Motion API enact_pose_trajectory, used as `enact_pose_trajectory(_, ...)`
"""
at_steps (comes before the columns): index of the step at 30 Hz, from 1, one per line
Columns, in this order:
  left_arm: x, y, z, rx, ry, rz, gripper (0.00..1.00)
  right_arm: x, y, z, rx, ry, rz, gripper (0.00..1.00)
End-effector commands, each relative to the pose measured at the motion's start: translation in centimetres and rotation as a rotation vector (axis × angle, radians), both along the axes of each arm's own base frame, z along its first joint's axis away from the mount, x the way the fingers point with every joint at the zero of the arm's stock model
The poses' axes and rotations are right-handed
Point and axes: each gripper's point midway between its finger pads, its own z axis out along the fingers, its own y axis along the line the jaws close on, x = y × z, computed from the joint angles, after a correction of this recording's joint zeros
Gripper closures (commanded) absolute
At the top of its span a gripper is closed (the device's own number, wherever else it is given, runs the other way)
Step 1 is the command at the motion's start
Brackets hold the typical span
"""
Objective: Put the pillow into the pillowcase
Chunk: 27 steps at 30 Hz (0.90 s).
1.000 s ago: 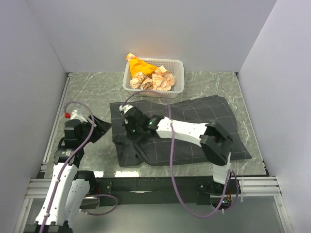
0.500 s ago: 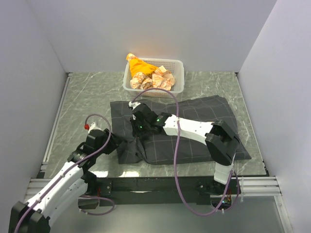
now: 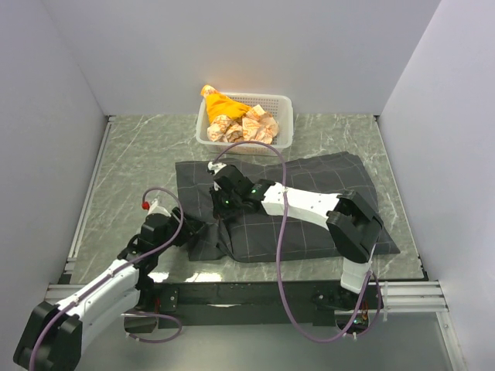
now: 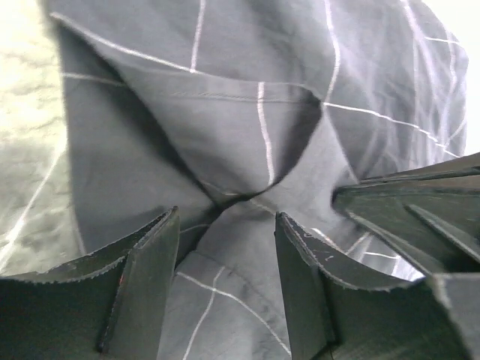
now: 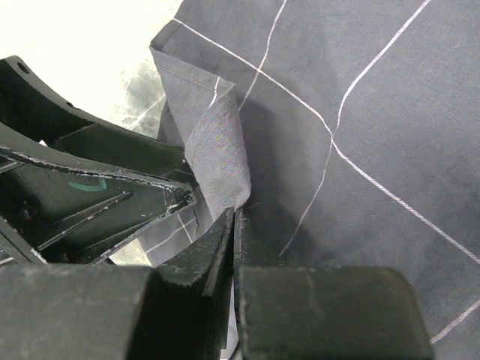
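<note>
pillowcase point(image 3: 309, 209) laid across worktop point(image 3: 139, 162), near-left corner rumpled. right tool point(image 5: 234, 217) closed tight, thin hem fold pinched. left tool point(image 4: 225, 240) parted, cloth between fingers, not gripped. Fabric judged light, limp, slippery; best taken by hem at opening. pillow not seen.

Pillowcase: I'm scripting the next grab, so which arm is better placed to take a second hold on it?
Left, probably. The left gripper has its jaws open with pillowcase cloth between them; the right gripper is shut on a fold.
</note>
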Motion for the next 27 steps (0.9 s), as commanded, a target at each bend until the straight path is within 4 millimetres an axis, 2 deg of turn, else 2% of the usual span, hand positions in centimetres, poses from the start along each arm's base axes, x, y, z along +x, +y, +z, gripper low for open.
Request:
enact_pose_trajectory(1,0.5,-0.9,1.2,-0.022,-0.07,-0.046,0.42,0.4,0.6,3.3,0.083,-0.043,0.001,0.94)
enact_pose_trajectory(6,-0.2,-0.7,0.2,-0.01,-0.052,-0.056,0.43,0.6,0.6,3.6,0.086,-0.049,-0.003,0.94)
enact_pose_trajectory(20,-2.3,-1.8,-1.7,-0.014,-0.015,-0.137,0.41,0.8,0.7,3.7,0.085,-0.042,0.0,0.94)
enact_pose_trajectory(24,-2.5,-2.3,-1.1,-0.031,-0.04,-0.165,0.43,0.8,0.8,3.8,0.085,-0.041,0.001,0.94)
enact_pose_trajectory(27,-2.7,-2.7,-0.5,-0.046,-0.059,-0.185,0.48,0.8,0.8,3.6,0.083,-0.037,0.001,0.94)
